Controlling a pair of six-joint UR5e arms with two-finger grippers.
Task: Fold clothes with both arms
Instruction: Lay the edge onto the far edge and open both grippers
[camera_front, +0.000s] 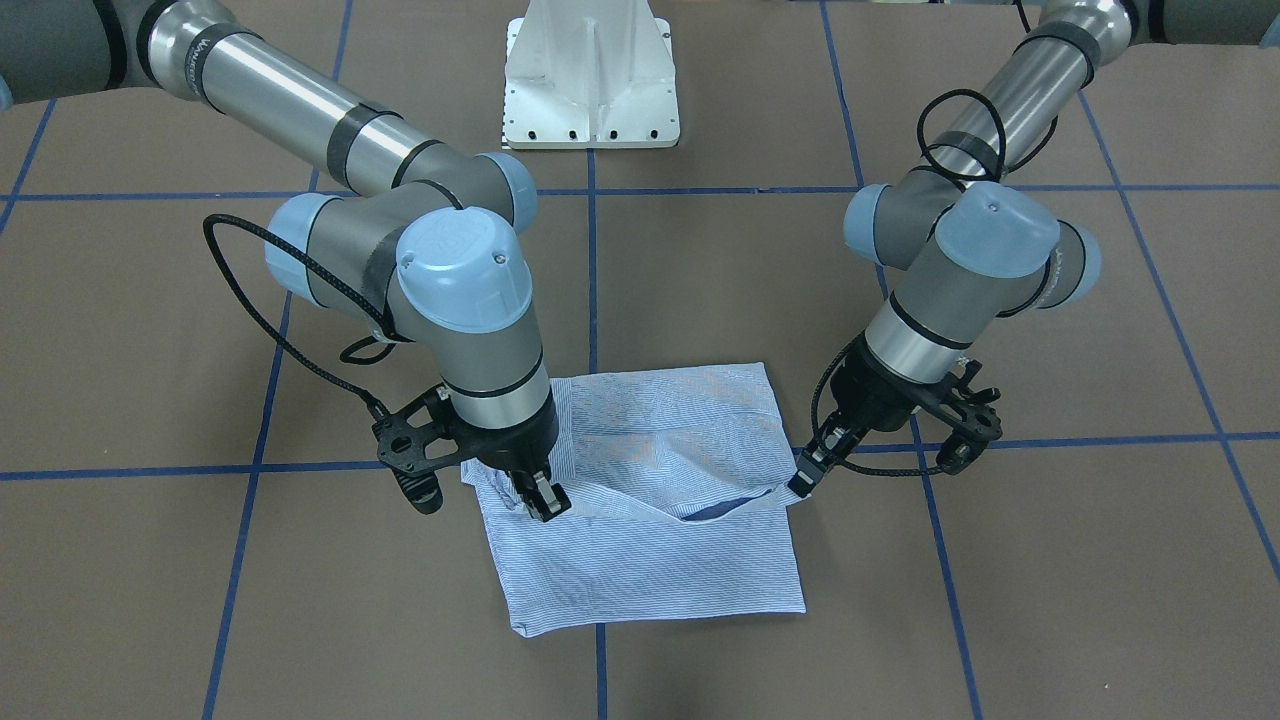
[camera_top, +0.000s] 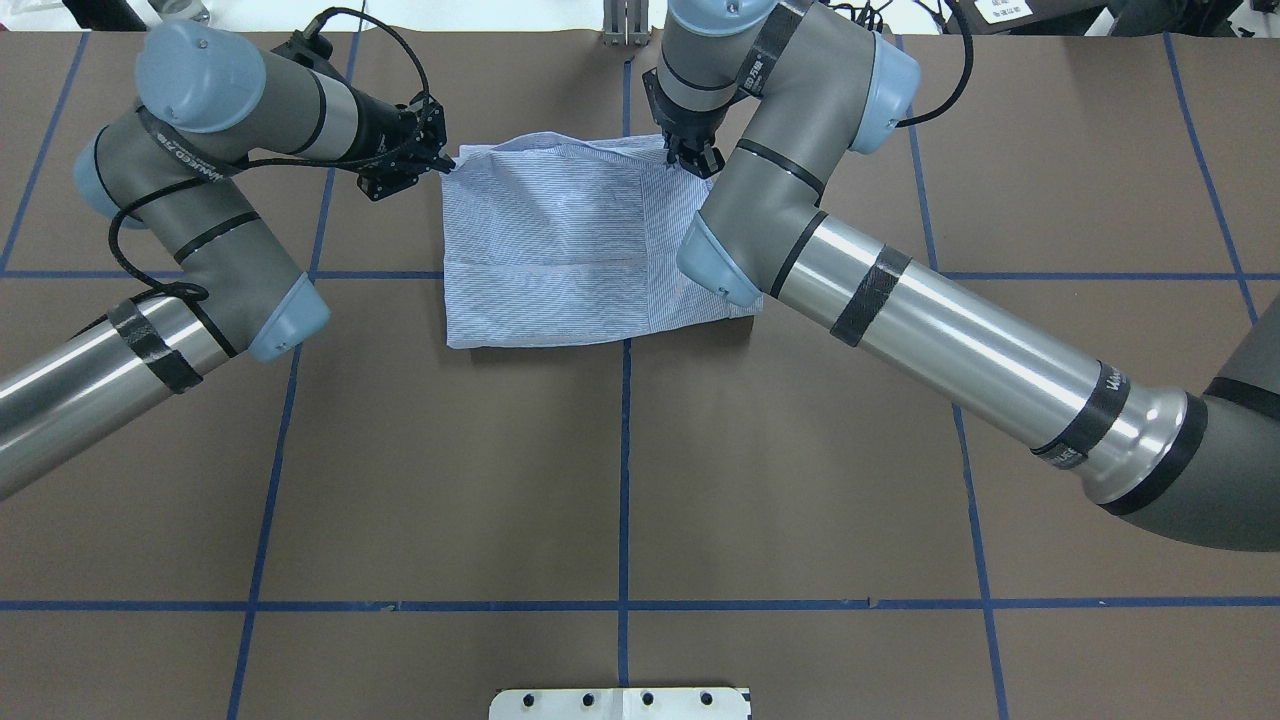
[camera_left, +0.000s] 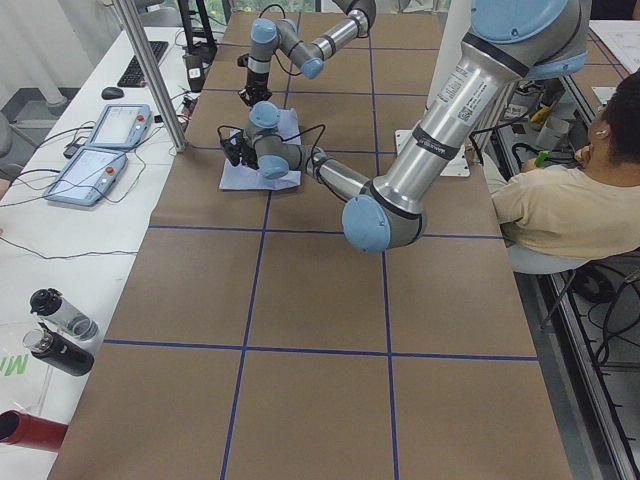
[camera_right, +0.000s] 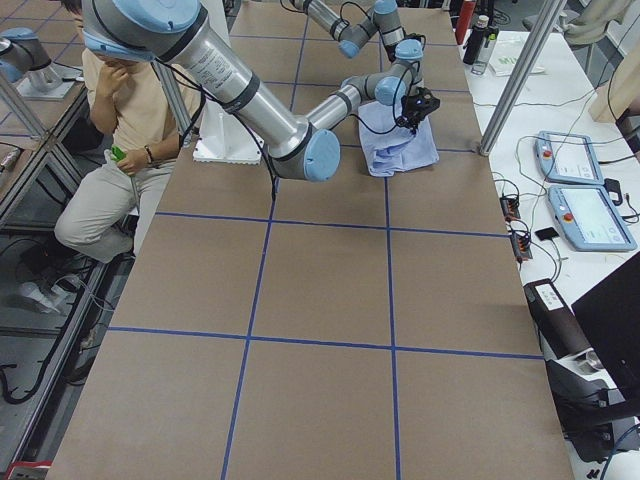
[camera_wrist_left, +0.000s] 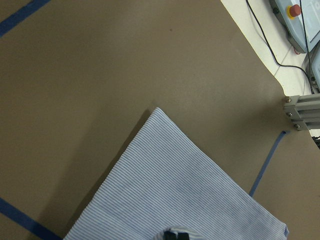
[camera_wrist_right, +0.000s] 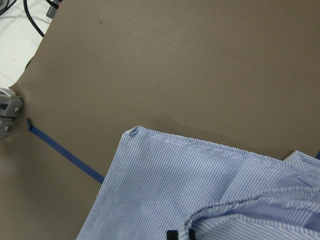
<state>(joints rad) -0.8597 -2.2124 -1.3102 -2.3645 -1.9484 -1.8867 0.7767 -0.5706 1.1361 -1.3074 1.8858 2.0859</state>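
Left tool (camera_front: 805, 478) and right tool (camera_front: 545, 500) each clamp opposite edges of the shirt (camera_front: 650, 570). Paired grips likely keep the fold square.

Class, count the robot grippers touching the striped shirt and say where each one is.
2. The left gripper grips the striped shirt at its edge on the robot's left side; the right gripper grips the cloth near its opposite edge.

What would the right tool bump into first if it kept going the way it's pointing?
The striped shirt. The right tool points steeply down and its tips seem to be in the fabric, with the table well beneath.
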